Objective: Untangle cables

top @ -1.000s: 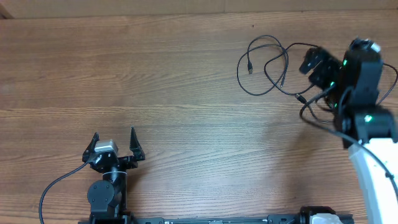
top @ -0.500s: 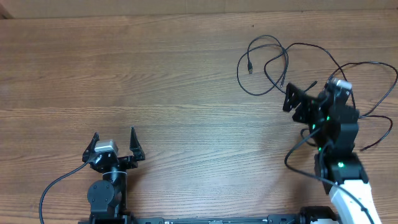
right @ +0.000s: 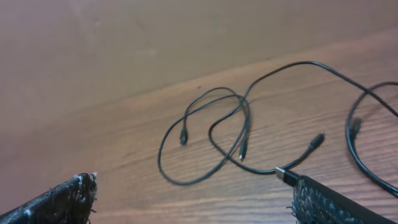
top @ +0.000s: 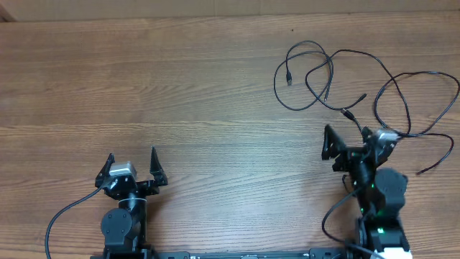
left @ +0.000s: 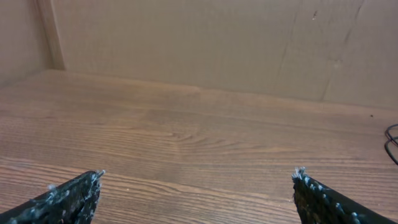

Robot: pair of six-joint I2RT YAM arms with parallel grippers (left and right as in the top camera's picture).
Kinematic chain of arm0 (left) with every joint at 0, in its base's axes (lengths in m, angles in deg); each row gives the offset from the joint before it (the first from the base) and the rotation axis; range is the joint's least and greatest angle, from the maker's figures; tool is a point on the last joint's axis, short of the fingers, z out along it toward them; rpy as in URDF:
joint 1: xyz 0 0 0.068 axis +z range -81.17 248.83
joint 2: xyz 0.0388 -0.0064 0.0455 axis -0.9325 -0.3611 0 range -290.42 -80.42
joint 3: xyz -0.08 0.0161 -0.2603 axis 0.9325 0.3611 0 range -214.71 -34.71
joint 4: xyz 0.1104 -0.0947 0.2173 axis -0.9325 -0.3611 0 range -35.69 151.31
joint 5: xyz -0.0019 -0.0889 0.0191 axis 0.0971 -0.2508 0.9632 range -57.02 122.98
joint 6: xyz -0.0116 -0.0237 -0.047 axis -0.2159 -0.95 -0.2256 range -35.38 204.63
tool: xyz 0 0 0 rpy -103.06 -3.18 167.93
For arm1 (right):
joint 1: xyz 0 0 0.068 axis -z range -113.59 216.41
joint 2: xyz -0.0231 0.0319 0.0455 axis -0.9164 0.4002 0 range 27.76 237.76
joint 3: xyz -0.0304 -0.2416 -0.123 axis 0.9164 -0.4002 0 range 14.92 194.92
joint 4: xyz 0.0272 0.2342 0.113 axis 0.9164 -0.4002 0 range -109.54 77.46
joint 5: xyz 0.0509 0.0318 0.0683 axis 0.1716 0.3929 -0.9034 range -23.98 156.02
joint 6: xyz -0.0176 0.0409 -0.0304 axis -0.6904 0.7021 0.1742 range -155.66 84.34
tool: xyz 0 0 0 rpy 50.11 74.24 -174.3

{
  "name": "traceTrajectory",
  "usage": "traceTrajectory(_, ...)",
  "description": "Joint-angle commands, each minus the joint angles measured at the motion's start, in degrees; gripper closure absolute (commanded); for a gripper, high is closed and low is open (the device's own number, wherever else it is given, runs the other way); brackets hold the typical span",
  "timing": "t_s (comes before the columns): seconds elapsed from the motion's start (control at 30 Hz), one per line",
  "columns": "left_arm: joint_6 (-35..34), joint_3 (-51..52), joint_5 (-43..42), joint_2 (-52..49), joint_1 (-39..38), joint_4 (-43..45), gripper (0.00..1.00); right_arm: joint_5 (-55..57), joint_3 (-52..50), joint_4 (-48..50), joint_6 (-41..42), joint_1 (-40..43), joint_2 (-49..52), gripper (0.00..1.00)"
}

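Note:
The thin black cables [top: 316, 75] lie in loose, crossing loops at the back right of the wooden table. Small plug ends rest near the loops, and one silver-tipped plug [right: 285, 175] lies just in front of my right finger. The loops also show in the right wrist view [right: 211, 134]. My right gripper [top: 345, 147] is open and empty, just in front of the cables. My left gripper [top: 131, 167] is open and empty at the front left, far from the cables. A bit of cable [left: 392, 140] shows at the right edge of the left wrist view.
A larger cable loop [top: 424, 101] runs out toward the right table edge. Thicker black wires [top: 65, 216] run from the arm bases at the front. A brown wall [left: 199, 43] stands behind the table.
My right arm has pulled back from over the cables toward the front, with its gripper open. The large right-hand cable loop is now uncovered. The left arm has not moved.

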Motion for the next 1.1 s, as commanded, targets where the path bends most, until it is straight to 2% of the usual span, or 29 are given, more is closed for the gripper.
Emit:
traceTrajectory(0.0,0.9,0.2,-0.3,0.6,0.3,0.0,0.01,-3.2,-2.5,0.9,-5.7,-0.3,-3.5,0.0)
traceTrajectory(0.17,0.9,0.2,-0.3,0.6,0.3,0.0,0.0,-3.8,-6.4,1.0,-6.7,-0.3,-10.3,0.0)
traceTrajectory(0.3,0.9,0.2,-0.3,0.6,0.3,0.0,0.01,-4.0,-7.2,-4.1,-7.3,-0.3,-16.7,0.0)
traceTrajectory(0.47,0.9,0.2,-0.3,0.6,0.3,0.0,0.0,-4.0,-7.2,-8.3,-14.2,-0.3,-23.5,0.0)
traceTrajectory(0.57,0.9,0.2,-0.3,0.6,0.3,0.0,0.0,-4.1,-7.2,-14.3,-14.6,-0.3,-29.3,0.0)
traceTrajectory(0.67,0.9,0.2,-0.3,0.6,0.3,0.0,0.0,-4.0,-7.2,-16.1,-14.6,-0.3,-34.3,0.0)
traceTrajectory(1.07,0.9,0.2,-0.3,0.6,0.3,0.0,0.0,-3.6,-7.2,-16.8,-14.6,-0.2,-34.0,0.0)
